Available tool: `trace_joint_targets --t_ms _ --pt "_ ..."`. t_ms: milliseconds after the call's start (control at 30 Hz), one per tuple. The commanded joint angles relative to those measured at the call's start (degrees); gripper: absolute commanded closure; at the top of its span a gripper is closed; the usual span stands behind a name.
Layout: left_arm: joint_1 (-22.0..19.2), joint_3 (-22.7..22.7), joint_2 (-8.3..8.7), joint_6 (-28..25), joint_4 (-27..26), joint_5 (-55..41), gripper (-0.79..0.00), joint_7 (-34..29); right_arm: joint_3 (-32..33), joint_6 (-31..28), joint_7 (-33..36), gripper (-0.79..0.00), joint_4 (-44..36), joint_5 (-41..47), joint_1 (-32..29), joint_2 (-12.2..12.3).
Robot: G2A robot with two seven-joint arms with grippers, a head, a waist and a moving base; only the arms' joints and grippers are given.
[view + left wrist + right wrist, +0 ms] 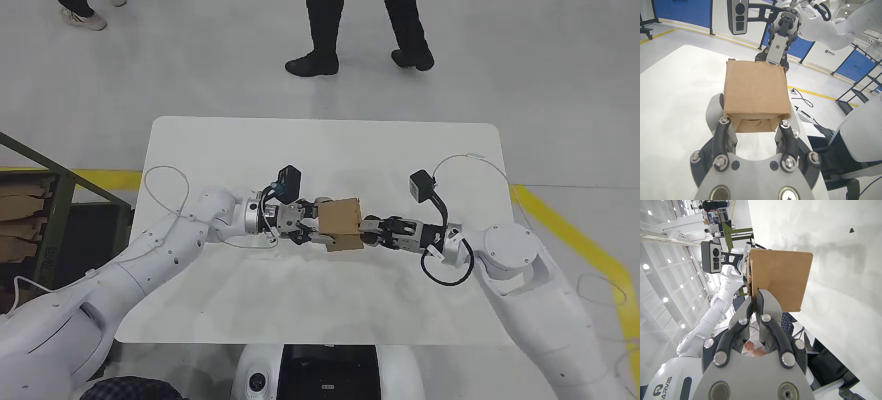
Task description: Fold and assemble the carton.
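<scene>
Looking down from above, I see the brown carton (341, 224) near the middle of the white table (320, 150), held between my two claws. My left claw (308, 222) takes it at the left end and my right claw (366, 231) at the right end.

From my left wrist, the carton (755, 89) lies lengthwise in front of me. Its near end is open and the inner flaps are partly folded in. My left claw (753, 121) is spread wide, and its two fingers press on the outer sides of this near end, so it is gripping the carton. At the far end, my right claw (775, 61) bites on the upper edge.

From my right wrist, my right claw (754, 303) is closed tight on one thin wall of the carton (783, 279), one finger on each side of it. The cardboard edge beside the fingers is torn and rough. The carton does not touch the table (838, 294).
</scene>
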Motion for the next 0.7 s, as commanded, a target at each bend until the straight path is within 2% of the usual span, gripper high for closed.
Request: trace_joint_targets --t_ms 0,100,333,667 --pt "-0.08 0.11 -0.07 0.0 0.24 -0.32 -0.486 -0.09 0.26 -0.21 -0.02 -0.123 0.11 0.38 -0.14 0.02" --pt "-0.18 0.26 -0.14 0.0 0.39 -0.63 -0.486 -0.16 1.01 -0.56 -0.17 -0.12 0.17 0.81 -0.51 0.12" --pt "-0.36 0.55 -0.27 0.0 0.71 -1.01 -0.493 -0.23 2.66 -1.4 -0.5 -0.034 -0.49 1.27 -1.73 0.4" --pt "-0.56 0.75 -0.35 0.0 0.91 -1.02 -0.499 -0.43 1.93 -1.15 -0.01 0.0 -0.47 1.0 -1.62 0.37"
